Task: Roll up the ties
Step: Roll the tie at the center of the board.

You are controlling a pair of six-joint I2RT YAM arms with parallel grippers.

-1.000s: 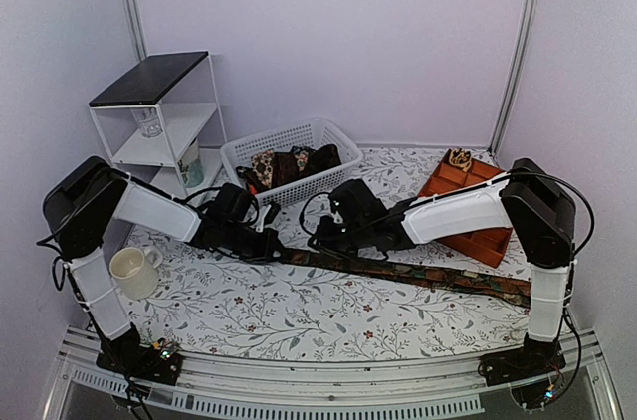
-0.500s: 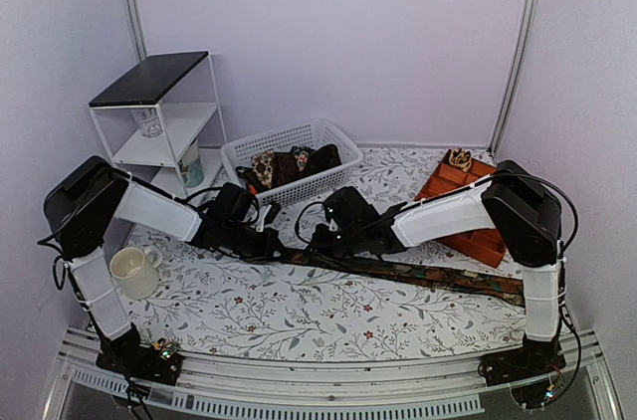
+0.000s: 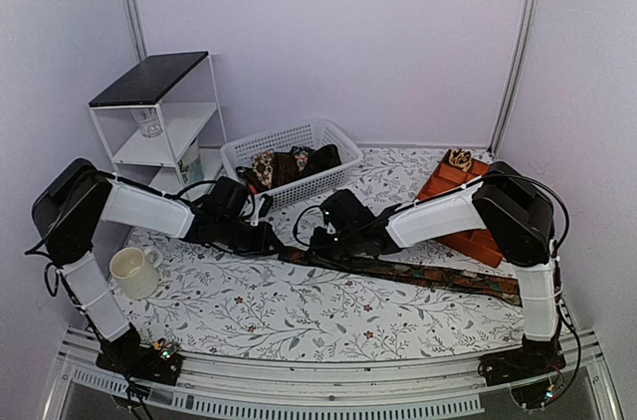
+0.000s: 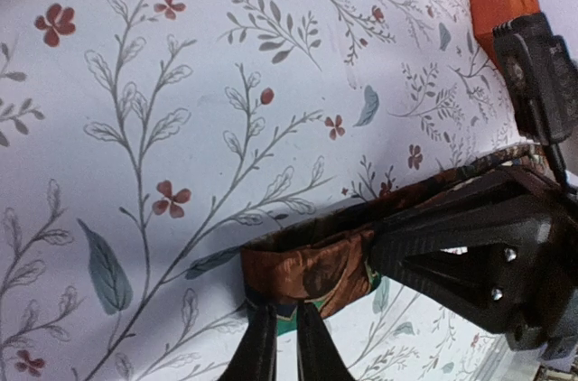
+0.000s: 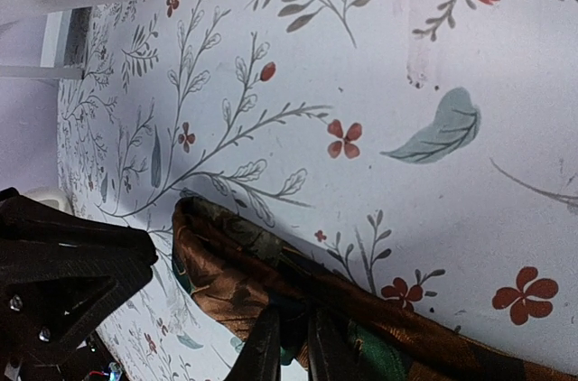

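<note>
One of the ties [image 3: 428, 276], brown with green and rust print, lies stretched across the table, and its left end is folded into a small loop [image 4: 312, 268]. My left gripper [image 4: 284, 307] is closing at the loop's lower edge, its fingers almost together. From the other side, my right gripper [image 5: 294, 311] is slightly open at the same tie [image 5: 226, 264] just behind the loop. In the top view the two grippers [image 3: 271, 241] [image 3: 311, 243] nearly touch at the tie's left end. More ties [image 3: 289, 163] lie heaped in the white basket [image 3: 299, 191].
An orange compartment tray [image 3: 468, 226] stands at the right with a tan spotted roll [image 3: 460, 158] in its far corner. A cream mug [image 3: 132, 271] sits front left. A white shelf unit [image 3: 154, 111] stands at the back left.
My right arm has lowered its gripper to the tie. The left arm's elbow has shifted left.
</note>
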